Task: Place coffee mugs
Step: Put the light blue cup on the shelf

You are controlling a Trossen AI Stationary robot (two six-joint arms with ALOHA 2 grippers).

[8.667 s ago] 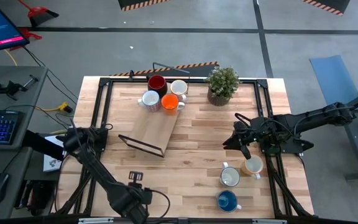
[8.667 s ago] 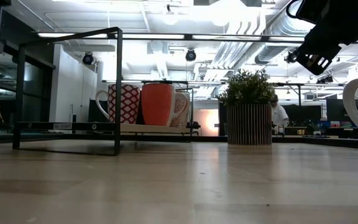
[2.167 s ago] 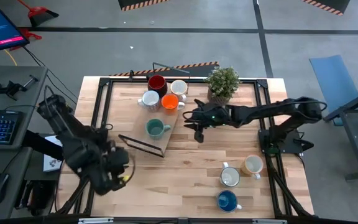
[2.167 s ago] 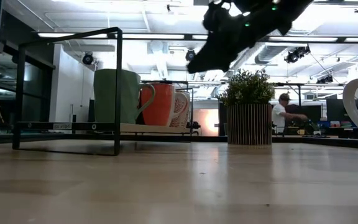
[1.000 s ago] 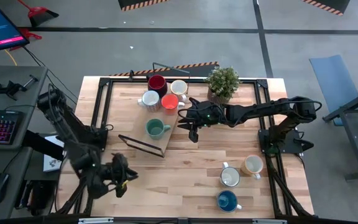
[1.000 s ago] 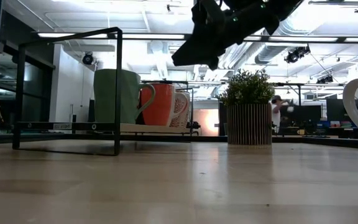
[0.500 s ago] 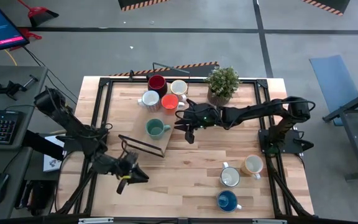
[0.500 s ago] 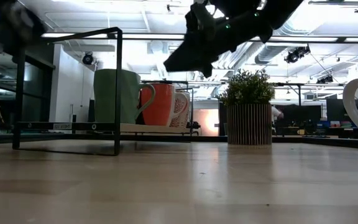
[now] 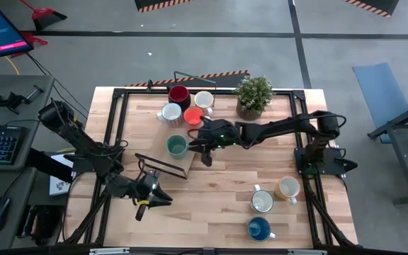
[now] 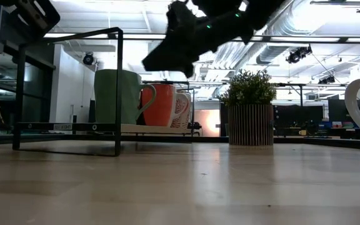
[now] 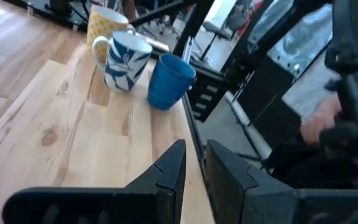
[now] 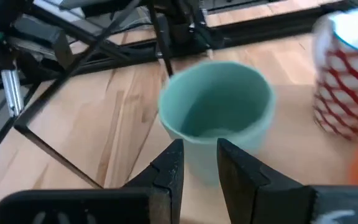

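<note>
Mugs are what I am sorting, and the teal-green mug (image 12: 219, 118) is sitting right ahead of my right gripper (image 12: 194, 163), just beyond its fingertips, upright on the wooden rack board (image 9: 178, 157). My right jaws are standing nearly together, a narrow gap between them, and holding nothing. In the high view my right gripper (image 9: 202, 145) is hovering just beside that mug (image 9: 176, 146), on the side where its handle ought to be, though I cannot make the handle out there.

I am judging that the teal-green mug is already placed, and that I am either nudging it or about to come away. Farther beyond it the dark red mug (image 9: 179, 94), the orange mug (image 9: 193, 116) and two pale mugs (image 9: 171, 113) are grouped on the same board.

My left gripper (image 11: 192, 169) is hanging well above the table's near edge, its jaws close together and empty. Ahead of it, well off, the blue mug (image 11: 169, 81), a leaf-patterned white mug (image 11: 125, 61) and the tan mug (image 11: 104, 25) are waiting. The next move, as I judge it, calls for reaching to one of those three and opening the jaws first.

In the low view my right arm is only a dark shape overhead. I am counting eight mugs.
</note>
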